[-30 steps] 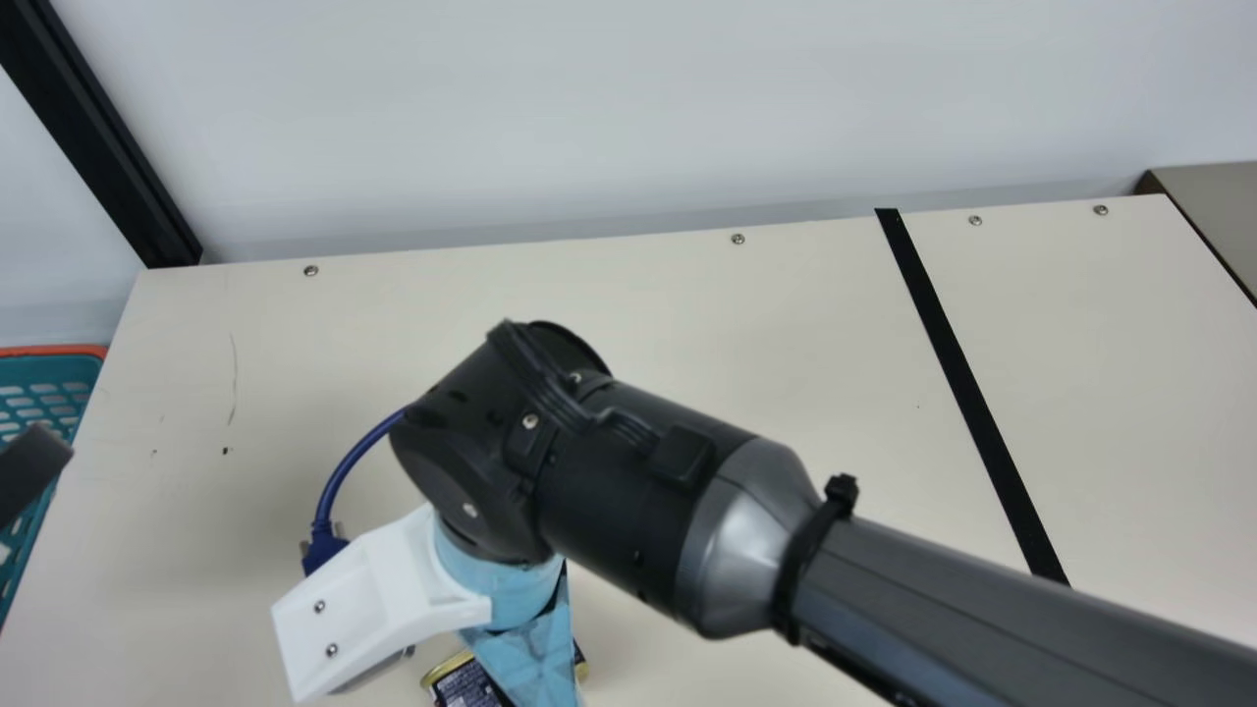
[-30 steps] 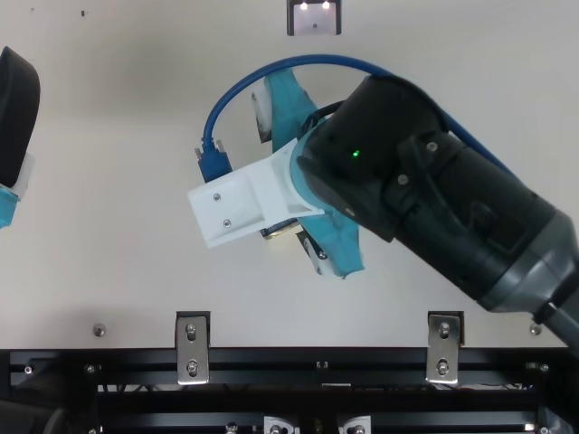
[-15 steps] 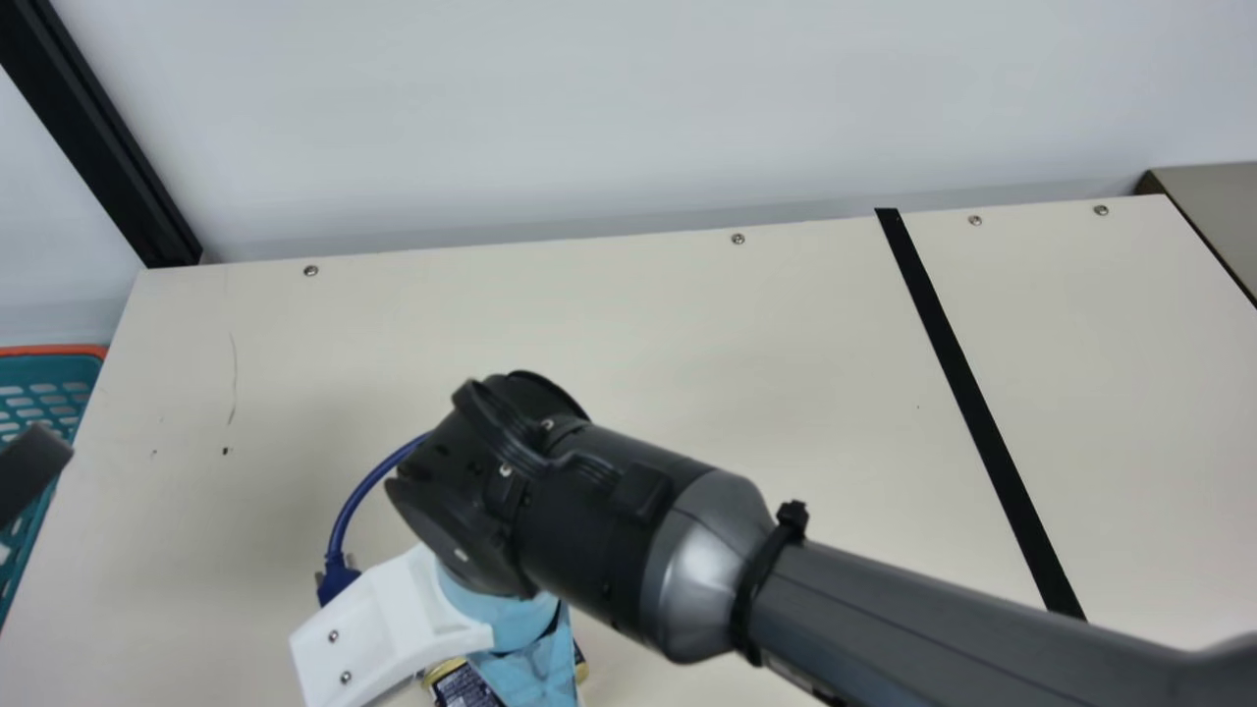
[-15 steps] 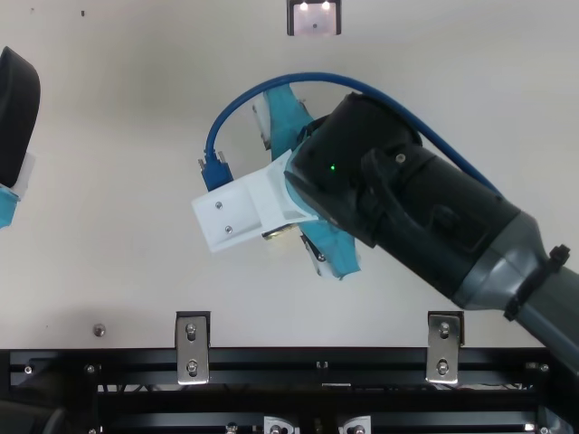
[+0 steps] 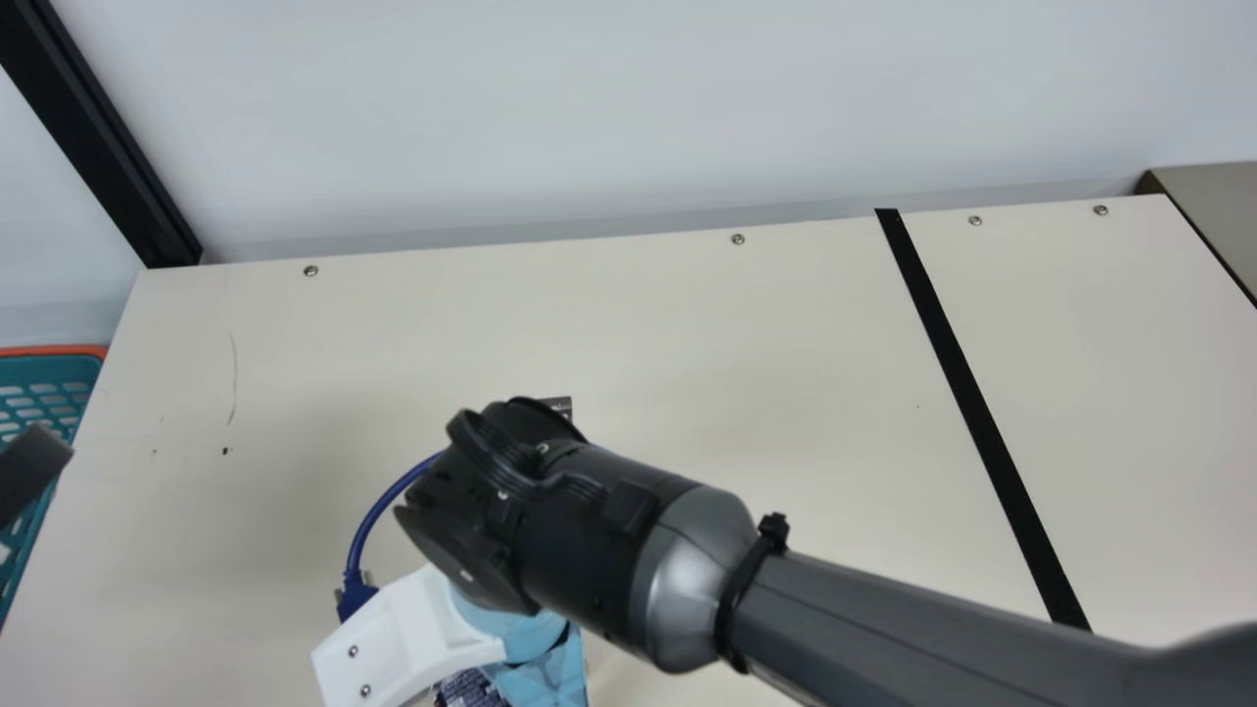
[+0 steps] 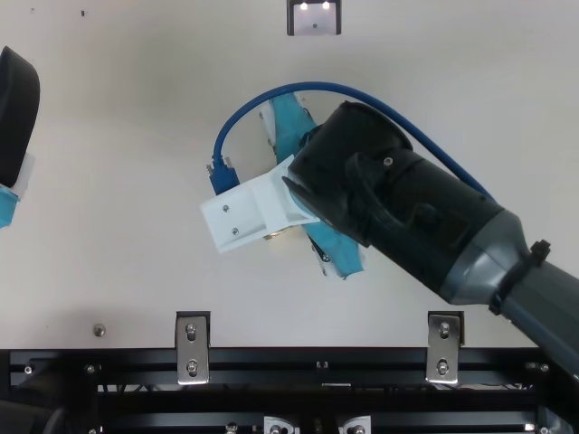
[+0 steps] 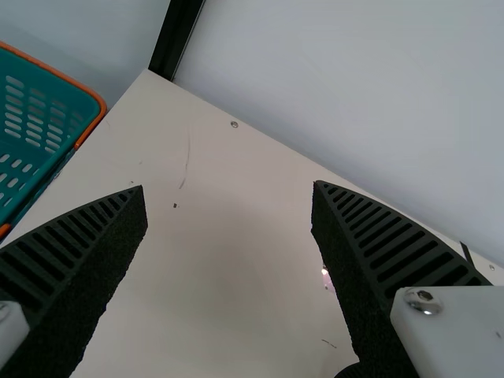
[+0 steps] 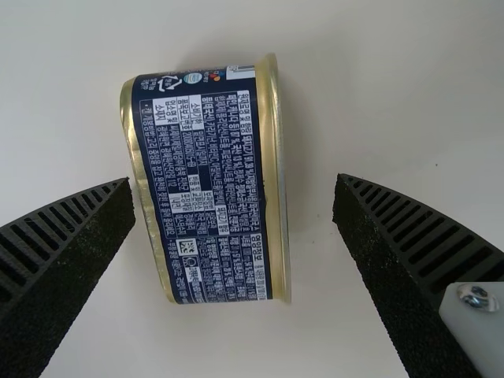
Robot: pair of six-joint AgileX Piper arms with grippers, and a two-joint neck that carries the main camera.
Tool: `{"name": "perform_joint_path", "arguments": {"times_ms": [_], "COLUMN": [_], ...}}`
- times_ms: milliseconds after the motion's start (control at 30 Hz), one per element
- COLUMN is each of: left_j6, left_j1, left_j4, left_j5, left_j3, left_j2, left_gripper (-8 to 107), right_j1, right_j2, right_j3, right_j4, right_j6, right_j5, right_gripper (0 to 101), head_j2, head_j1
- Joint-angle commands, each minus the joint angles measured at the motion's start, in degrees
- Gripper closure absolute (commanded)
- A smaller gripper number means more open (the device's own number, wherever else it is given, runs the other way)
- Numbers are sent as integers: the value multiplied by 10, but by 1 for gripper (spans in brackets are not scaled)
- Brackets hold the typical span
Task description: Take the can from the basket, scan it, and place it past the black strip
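Observation:
The can, dark blue with gold rims, lies on its side on the table; in the right wrist view the can [image 8: 209, 189] is between the open fingers of my right gripper [image 8: 235, 179], closer to one of them. From above, my right gripper [image 6: 336, 246], wrapped in blue tape, hides most of it. A sliver of the can [image 5: 471, 689] shows in the main view. My left gripper [image 5: 34, 466] is at the main view's left edge, over the basket's side; in its wrist view the left gripper [image 7: 228, 187] is open with nothing between its fingers.
The teal basket [image 7: 49, 118] with an orange rim stands at the far left. A small device with lights [image 6: 315, 18] sits beyond my right gripper. The black strip [image 5: 967, 393] crosses the table at the right. A blue cable [image 6: 312, 87] arches over my right wrist.
My right arm has shifted toward the main view's bottom, uncovering part of the small device behind it. Its gripper has moved slightly toward the table's near edge. My left arm has stayed still.

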Motion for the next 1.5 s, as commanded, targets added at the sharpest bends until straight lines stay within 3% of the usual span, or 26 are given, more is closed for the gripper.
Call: {"name": "perform_joint_path", "arguments": {"times_ms": [0, 67, 600, 1167, 1467], "left_j6": [0, 0, 0, 0, 0], "left_j1": [0, 0, 0, 0, 0], "left_j4": [0, 0, 0, 0, 0], "left_j5": [0, 0, 0, 0, 0], "left_j3": [0, 0, 0, 0, 0], "left_j2": [0, 0, 0, 0, 0], "left_gripper": [9, 9, 9, 9, 9], "right_j1": [1, 2, -33, -141, -223], "right_j2": [1, 4, -5, -30, -41], "right_j3": [1, 1, -14, -81, -86], "right_j4": [0, -1, 5, -53, -100], "right_j6": [3, 7, 55, 119, 169], "right_j5": [-2, -6, -37, 9, 22], "right_gripper": [0, 101, 101, 101, 101], "head_j2": [-1, -1, -1, -11, -62], "head_j1": [-1, -1, -1, 0, 6]}}
